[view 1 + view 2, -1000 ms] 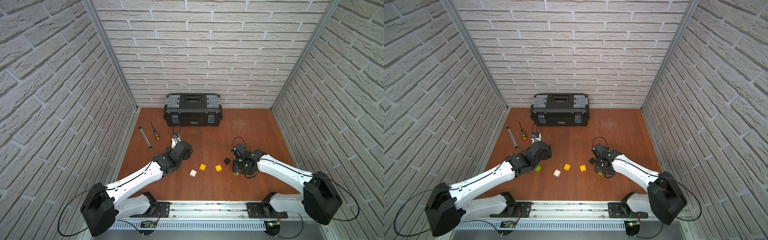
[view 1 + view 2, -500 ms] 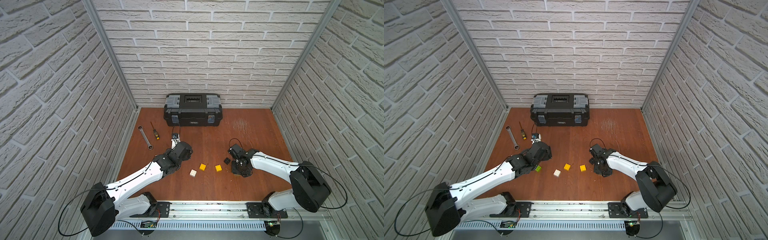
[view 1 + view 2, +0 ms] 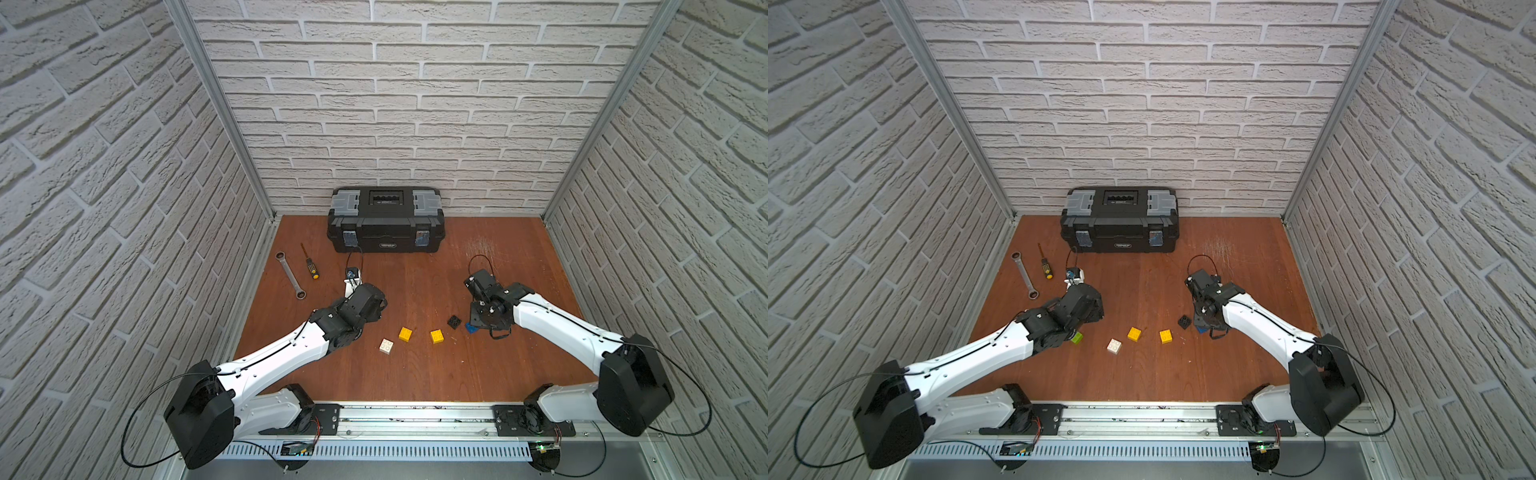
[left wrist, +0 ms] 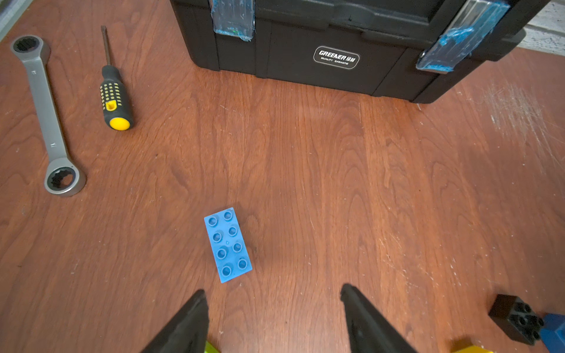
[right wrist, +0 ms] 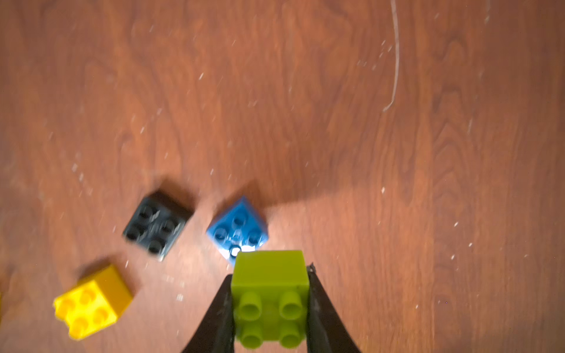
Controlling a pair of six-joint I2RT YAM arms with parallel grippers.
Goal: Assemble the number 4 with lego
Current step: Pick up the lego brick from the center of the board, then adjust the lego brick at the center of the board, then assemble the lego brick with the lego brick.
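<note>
My right gripper [image 5: 270, 272] is shut on a lime green brick [image 5: 270, 293], studs facing the camera, held just above the floor. Below it lie a square blue brick [image 5: 237, 227], a black brick [image 5: 156, 224] and a yellow brick [image 5: 91, 301]. In both top views a white brick [image 3: 386, 346] and two yellow bricks [image 3: 405, 334] [image 3: 436, 336] lie in a row between the arms. My left gripper [image 4: 272, 288] is open and empty, with the long blue brick [image 4: 227, 244] flat on the floor just ahead of its fingertips. Another lime green brick [image 3: 1076, 337] lies beside the left arm.
A black-and-grey toolbox [image 3: 385, 224] stands against the back wall. A yellow-tipped screwdriver [image 3: 309, 268] and a steel wrench [image 3: 291, 280] lie at the back left. Brick walls close in the wooden floor [image 3: 415, 374] on three sides.
My right gripper has shut on the lime green brick and lifted it, its arm swinging over the black and blue bricks. The left jaws have narrowed a little; that arm has shifted slightly to the right.
</note>
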